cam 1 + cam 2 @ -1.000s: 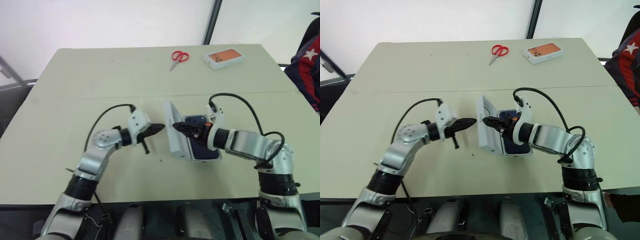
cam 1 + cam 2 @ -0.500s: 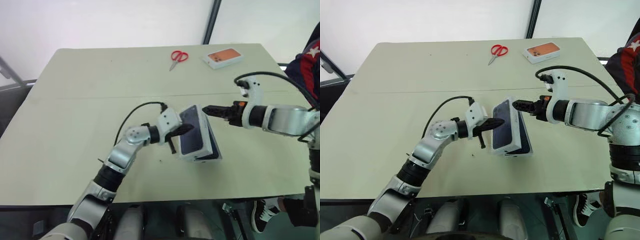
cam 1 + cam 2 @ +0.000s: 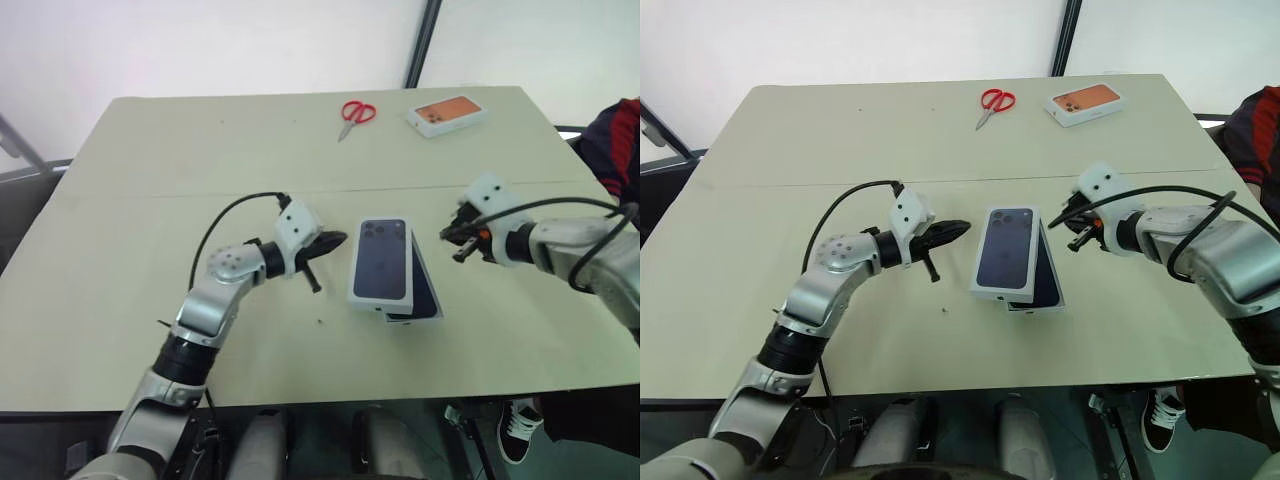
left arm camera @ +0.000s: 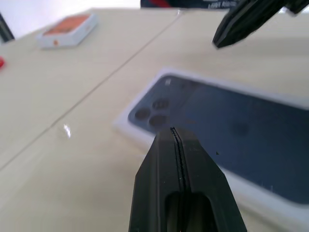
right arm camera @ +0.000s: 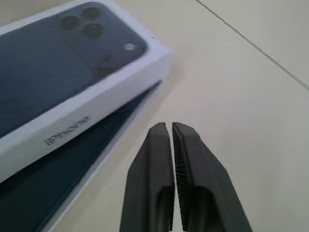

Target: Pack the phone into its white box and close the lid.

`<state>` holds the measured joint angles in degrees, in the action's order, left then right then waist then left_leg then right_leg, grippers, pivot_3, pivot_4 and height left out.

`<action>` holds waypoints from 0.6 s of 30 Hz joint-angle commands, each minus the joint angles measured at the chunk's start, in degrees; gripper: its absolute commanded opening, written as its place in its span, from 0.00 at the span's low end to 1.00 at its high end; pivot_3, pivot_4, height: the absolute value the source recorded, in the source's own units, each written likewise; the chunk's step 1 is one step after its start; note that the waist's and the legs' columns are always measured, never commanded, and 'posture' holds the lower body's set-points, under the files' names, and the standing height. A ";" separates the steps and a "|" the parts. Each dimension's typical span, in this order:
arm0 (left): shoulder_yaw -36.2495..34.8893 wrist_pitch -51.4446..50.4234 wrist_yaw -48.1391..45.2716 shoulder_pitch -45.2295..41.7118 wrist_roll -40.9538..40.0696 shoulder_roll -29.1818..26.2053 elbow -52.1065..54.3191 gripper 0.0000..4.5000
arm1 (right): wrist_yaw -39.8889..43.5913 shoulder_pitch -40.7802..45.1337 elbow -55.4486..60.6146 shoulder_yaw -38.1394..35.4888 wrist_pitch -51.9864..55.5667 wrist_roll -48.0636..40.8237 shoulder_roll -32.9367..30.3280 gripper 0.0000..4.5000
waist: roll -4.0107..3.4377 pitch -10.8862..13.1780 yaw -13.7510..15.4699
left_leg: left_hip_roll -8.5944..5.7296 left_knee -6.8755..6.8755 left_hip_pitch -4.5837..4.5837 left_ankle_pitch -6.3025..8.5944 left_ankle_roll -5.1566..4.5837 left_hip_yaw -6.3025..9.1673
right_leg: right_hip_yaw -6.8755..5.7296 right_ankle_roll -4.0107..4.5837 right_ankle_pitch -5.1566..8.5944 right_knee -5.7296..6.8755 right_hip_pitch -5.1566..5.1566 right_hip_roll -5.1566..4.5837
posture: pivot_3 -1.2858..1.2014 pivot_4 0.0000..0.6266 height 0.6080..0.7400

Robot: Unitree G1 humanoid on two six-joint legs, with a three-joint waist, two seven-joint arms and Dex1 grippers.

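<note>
Head view: the lid (image 3: 381, 258), dark phone picture up, lies askew over the white box (image 3: 425, 297) mid-bench (image 3: 150, 180). Left pincer (image 3: 333, 240) sits left of the lid, fingers together, empty; right pincer (image 3: 449, 233) right of it, likewise together.
Left wrist view: lid just past the closed tips.
Right wrist view: lid overhangs the phone (image 5: 67, 186) in the box.
</note>
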<state>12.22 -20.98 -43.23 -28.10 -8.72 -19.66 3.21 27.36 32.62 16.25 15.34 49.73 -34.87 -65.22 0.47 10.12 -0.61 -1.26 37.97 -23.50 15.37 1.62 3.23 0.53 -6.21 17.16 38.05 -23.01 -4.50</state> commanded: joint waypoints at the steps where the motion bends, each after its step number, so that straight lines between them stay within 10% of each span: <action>1: 1.15 -2.10 -0.18 0.66 1.88 -2.34 1.80 0.00 | 4.37 -0.97 3.43 0.56 -3.84 6.77 -0.53 0.02 | 0.00 0.00 0.01 | 0.00 0.00 0.00 0.00 0.00 0.00 | 0.00 0.00 0.00 -0.01 0.00 0.00 | 0.52 0.24 1.00; 18: 9.34 -5.59 -0.98 -3.21 4.06 4.17 -1.38 0.00 | 11.02 -3.71 7.42 0.57 -2.72 18.84 7.12 0.02 | 0.01 0.01 0.05 | -0.04 0.02 0.00 0.00 0.01 0.02 | -0.01 0.00 0.00 -0.02 0.04 -0.05 | 0.52 0.24 1.00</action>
<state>21.67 -27.25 -43.78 -30.46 -3.24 -16.60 -0.58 37.70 28.95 21.20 17.54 47.37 -16.87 -58.43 0.48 10.13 -0.56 -1.31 37.98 -23.50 15.37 1.63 3.25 0.52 -6.21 17.16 38.03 -22.97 -4.55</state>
